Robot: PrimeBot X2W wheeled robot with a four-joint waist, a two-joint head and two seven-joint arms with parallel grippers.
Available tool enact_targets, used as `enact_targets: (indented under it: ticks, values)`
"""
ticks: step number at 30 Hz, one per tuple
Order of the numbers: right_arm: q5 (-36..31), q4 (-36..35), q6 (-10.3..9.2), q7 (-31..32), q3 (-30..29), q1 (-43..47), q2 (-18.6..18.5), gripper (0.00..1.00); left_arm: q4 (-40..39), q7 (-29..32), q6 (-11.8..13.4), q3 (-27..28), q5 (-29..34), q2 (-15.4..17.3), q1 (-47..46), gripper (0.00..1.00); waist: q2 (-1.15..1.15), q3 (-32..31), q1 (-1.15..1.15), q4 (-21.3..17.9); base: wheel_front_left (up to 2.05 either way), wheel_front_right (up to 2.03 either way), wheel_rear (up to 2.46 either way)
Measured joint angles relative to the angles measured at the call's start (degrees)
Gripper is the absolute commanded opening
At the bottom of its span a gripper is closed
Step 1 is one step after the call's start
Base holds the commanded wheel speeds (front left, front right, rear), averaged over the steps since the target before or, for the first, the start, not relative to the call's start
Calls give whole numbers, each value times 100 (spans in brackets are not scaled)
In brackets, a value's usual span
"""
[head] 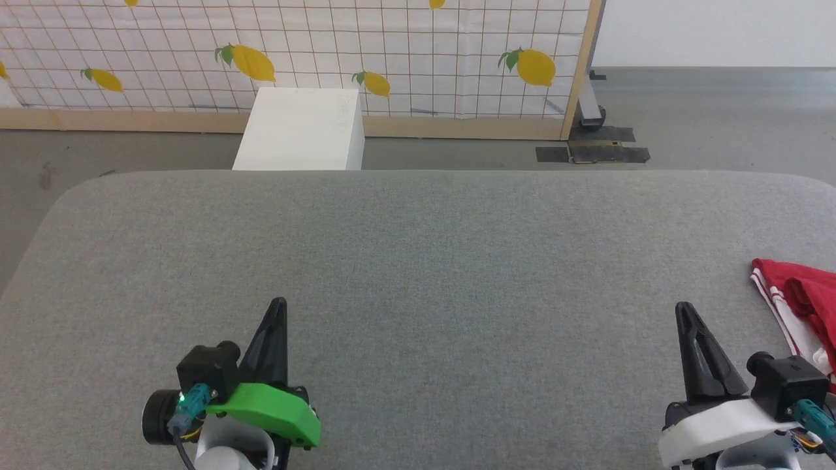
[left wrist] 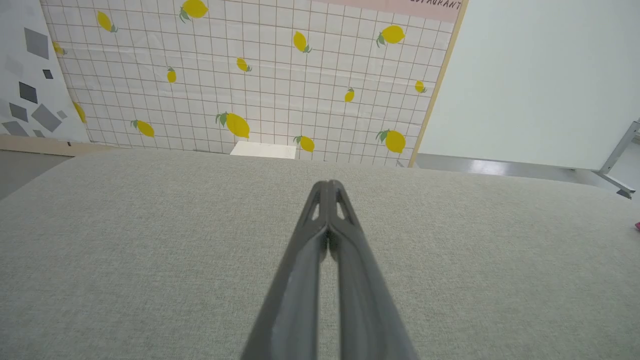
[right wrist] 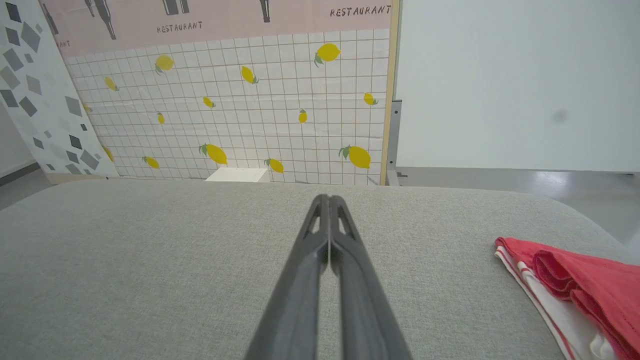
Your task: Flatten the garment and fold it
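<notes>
The red garment (head: pixel 806 297) lies bunched at the right edge of the grey table (head: pixel 418 261), its white striped trim and white inside showing; part of it runs out of the head view. The right wrist view has the garment (right wrist: pixel 590 287) at lower right. My right gripper (head: pixel 682 308) rests shut over the table, just left of the garment and apart from it, fingers pressed together (right wrist: pixel 327 200). At the lower left my left gripper (head: pixel 279 303) is shut too, far from the garment, with nothing in it (left wrist: pixel 328 184). A sliver of red (left wrist: pixel 637 226) shows at that view's right edge.
A white box (head: pixel 300 130) stands on the floor beyond the table's far edge. Behind it runs a lemon-print panel (head: pixel 294 52) in a wooden frame. Dark plates (head: pixel 591 153) lie on the grey floor at the back right.
</notes>
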Motion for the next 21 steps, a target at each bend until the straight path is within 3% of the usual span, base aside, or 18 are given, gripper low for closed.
enact_targets:
  ticks: [21]
  values:
    - [-114,5,0,113,68,-59,0,0,-201,232,91,78,243,0,50,0,0,7,0,-55,0,0,0]
